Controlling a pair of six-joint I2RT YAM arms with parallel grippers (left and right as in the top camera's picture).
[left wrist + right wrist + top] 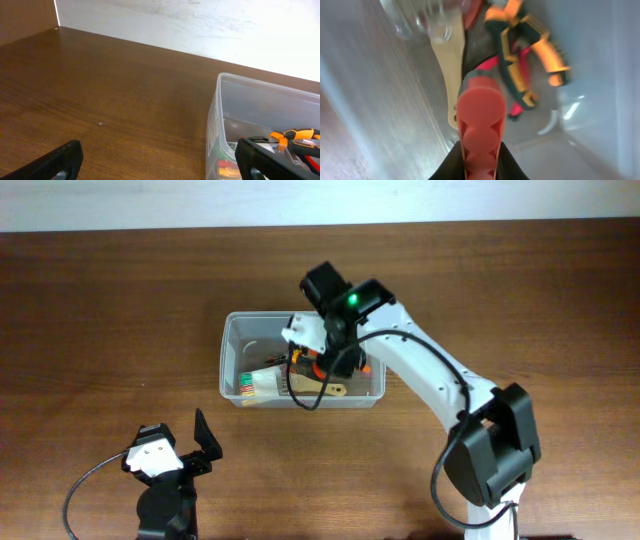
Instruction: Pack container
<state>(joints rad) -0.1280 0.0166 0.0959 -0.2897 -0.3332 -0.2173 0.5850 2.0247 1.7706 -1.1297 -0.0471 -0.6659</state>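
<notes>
Right claw (479, 167) down inside the tub (229, 350), clamped on a red handle (481, 112).
Orange pliers (535, 50) and a wooden-handled tool (449, 60) lie just ahead of it; the left claw (157, 167) gapes wide, with the tub just off its right finger.

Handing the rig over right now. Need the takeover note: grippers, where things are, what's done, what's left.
Left gripper: open, empty, low over the table near the front edge, outside the container.
Right gripper: down inside the container, jaws shut on a red-handled tool.
In the container: orange-and-black pliers, a wooden-handled piece, and smaller items I can't identify.
Done: several tools packed.
Left: likely lift the red-handled tool out, then set it down.
</notes>
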